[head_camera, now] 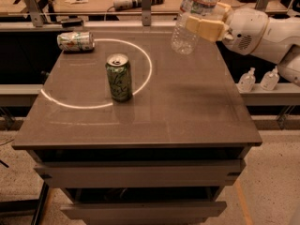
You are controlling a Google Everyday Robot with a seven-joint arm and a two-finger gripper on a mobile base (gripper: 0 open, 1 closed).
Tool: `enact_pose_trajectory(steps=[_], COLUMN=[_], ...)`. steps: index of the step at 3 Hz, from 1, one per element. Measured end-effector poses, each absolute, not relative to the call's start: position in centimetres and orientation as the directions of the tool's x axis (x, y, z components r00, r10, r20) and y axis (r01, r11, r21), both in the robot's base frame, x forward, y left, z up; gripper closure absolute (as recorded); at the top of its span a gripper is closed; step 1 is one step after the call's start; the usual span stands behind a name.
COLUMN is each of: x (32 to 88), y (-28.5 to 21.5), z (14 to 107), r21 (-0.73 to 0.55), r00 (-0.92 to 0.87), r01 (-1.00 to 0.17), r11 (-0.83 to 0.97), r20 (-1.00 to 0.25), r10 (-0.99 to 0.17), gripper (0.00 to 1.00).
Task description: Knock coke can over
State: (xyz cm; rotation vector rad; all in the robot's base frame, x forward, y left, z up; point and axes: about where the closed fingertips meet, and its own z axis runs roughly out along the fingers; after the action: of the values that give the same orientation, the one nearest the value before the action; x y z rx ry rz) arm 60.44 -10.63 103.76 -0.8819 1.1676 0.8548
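A green can (118, 77) stands upright on the grey table (187, 107), inside a bright ring of light. A pale can with green and red marks (75, 41) lies on its side at the table's back left corner. No red can shows. My gripper (194, 26) is above the table's back right part, up and to the right of the green can and well apart from it. It is shut on a clear plastic bottle (183, 40), which hangs tilted in the air with its base toward the table.
Two small pump bottles (247, 78) (270, 78) stand on a low ledge to the right of the table. A workbench with tools (136, 1) and metal posts (146, 6) runs behind the table. Drawers sit under the tabletop.
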Motion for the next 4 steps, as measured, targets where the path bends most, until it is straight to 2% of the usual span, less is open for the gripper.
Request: enact_pose_trajectory(steps=[1,2,4], x=[57.1,57.1,56.3], y=[-8.6,-8.6,-2.7], z=[103.6,103.6,107.0], r21=[0.012,0.012,-0.072], r00=[0.050,0.050,0.089], r01=[-0.954,-0.954,-0.980], r11=[0.299,0.299,0.187], r20=[-0.979,-0.979,-0.992], r10=[0.198,0.198,0.084], gripper=[1.00,1.00,1.00])
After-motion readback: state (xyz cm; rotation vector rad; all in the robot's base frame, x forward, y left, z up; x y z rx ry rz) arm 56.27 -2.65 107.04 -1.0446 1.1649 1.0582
